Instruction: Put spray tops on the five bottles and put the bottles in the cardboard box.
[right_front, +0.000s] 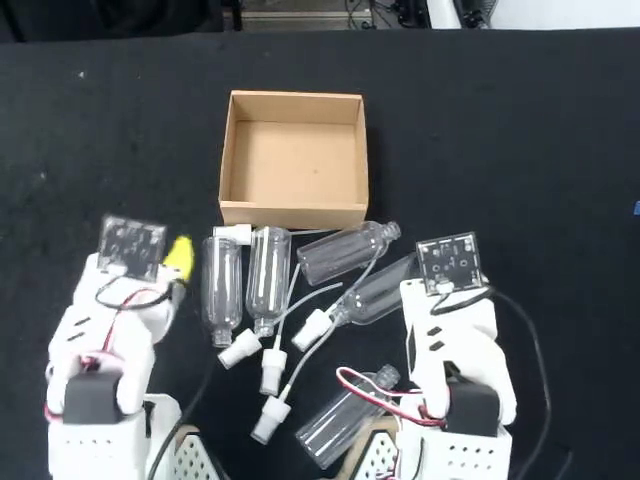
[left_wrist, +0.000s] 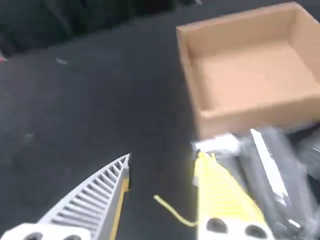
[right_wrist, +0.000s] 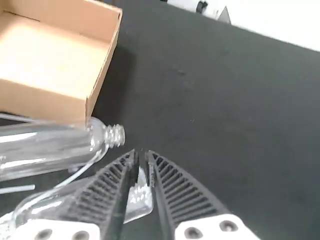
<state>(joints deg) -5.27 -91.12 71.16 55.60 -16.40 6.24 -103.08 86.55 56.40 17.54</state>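
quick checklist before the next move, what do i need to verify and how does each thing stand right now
1. Cardboard box open and empty: ok.
2. Left gripper open with nothing in it: ok.
3. Right gripper open for a grasp: not ok, it is shut.
4. Bottle beside the box has its top on: not ok, the neck is bare.
5. Loose spray top lying free on the table: ok.
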